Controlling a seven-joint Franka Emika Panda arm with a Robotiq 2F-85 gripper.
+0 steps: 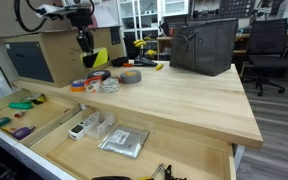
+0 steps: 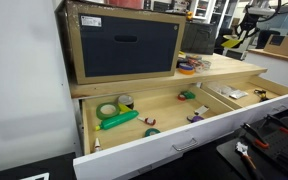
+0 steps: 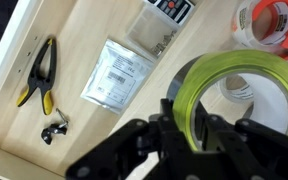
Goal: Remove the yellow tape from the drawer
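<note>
My gripper (image 3: 187, 128) is shut on the rim of the yellow tape (image 3: 229, 65), a yellow-green roll that hangs from the black fingers. In an exterior view the gripper (image 1: 86, 43) hangs above the far left of the tabletop, with the yellow tape (image 1: 100, 57) below it, clear of the surface. The tape also shows as a small yellow spot (image 2: 234, 42) far back. The light-wood drawer (image 1: 44, 135) is pulled out below the table's front edge, and its white front (image 2: 184, 142) faces the camera. The wrist view shows one drawer compartment (image 3: 74, 120) beside the roll.
An orange tape roll (image 3: 279, 20), a grey roll (image 1: 131, 76) and other rolls (image 1: 109, 85) lie on the tabletop under the gripper. A black mesh basket (image 1: 202, 45) stands behind. A yellow-tipped black clamp (image 3: 39, 72), a plastic bag (image 3: 116, 72) and green items (image 2: 119, 120) lie in the drawer.
</note>
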